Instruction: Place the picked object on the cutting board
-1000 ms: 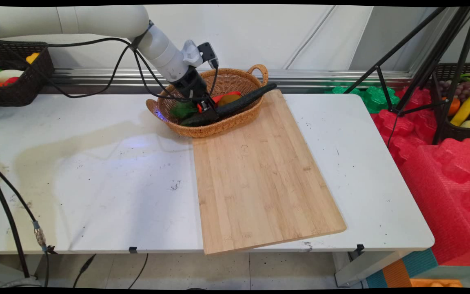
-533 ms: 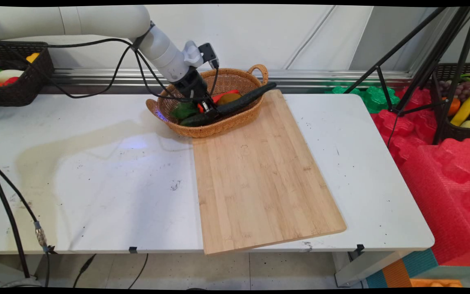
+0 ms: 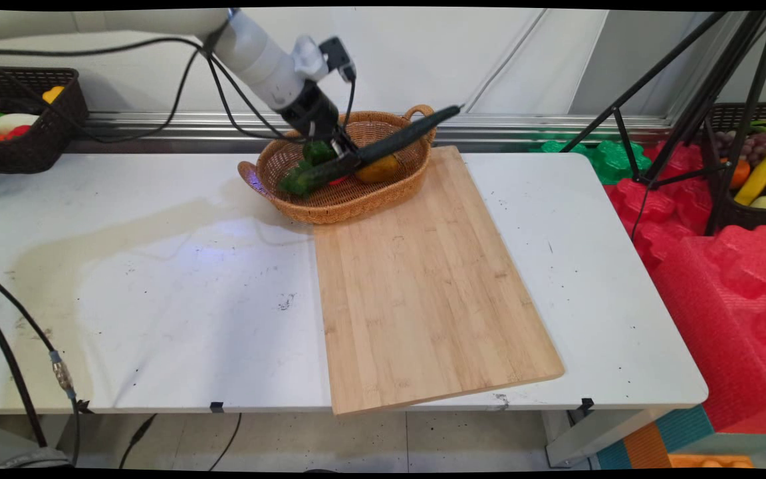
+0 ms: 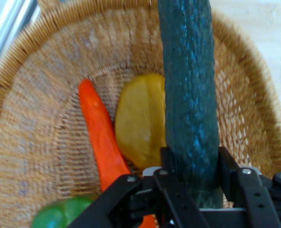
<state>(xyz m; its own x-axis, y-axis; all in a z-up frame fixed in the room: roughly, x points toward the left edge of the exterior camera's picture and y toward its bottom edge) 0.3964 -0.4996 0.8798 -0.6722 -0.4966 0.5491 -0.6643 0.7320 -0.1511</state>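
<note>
**Inspector:** Report what lies around the wicker basket (image 3: 356, 199), from its left across to its right.

**Gripper:** Well left of the basket, at the table's (image 3: 157, 279) far left edge, stands a dark crate (image 3: 37, 140) of mixed produce. I come down over the basket's left half on the white arm (image 3: 256, 53), black cables (image 3: 223, 106) trailing from it. My gripper (image 3: 342, 158) hangs above the basket's middle.

**Inspector:** State of your fingers?

**Gripper:** Clenched on a long dark green cucumber (image 4: 190, 95). In the hand view one finger (image 4: 171, 178) presses one flank and the other presses the opposite flank, gripping near one end.

**Inspector:** Where is the cucumber relative to the basket?

**Gripper:** Lifted above it and tilted. Its low end sits over the basket's left interior; its high end passes over the right handle (image 3: 421, 112) and juts beyond the rim.

**Inspector:** Contents beneath?

**Gripper:** Inside the basket: a green pepper (image 4: 60, 213) at the left, a red-orange chilli (image 4: 102, 137), then a yellow-orange fruit (image 4: 138, 118), the latter two lying side by side on the basket floor.

**Inspector:** And to the right?

**Gripper:** A bamboo cutting board (image 3: 423, 279) touches the basket's right near side and runs toward the table's near edge. Well right of the basket, off the table, lie red foam blocks (image 3: 722, 266).
</note>
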